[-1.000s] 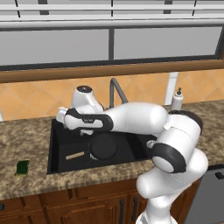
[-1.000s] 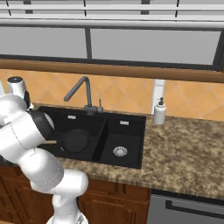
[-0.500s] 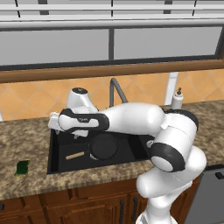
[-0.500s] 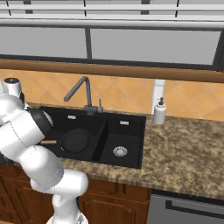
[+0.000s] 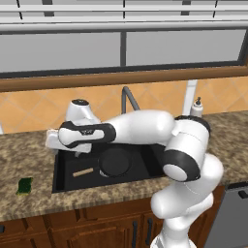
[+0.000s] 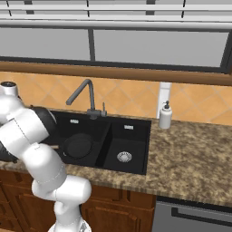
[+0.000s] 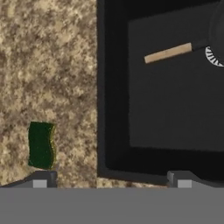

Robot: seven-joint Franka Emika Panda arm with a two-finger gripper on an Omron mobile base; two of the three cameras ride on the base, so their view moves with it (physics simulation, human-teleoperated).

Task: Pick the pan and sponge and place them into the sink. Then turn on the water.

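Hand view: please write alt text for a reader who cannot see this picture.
Looking down along the open jaws, a small dark green sponge lies on the speckled granite counter, left of the black sink. Inside the basin, the pan shows its light wooden handle and part of its dark rim, beside a round silver drain.

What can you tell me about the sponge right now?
The sponge is a small dark green rectangular block with a lighter yellowish-green edge. It lies flat on the speckled stone counter, left of the sink and clear of its rim. Nothing touches it; the open end effector is above, empty.
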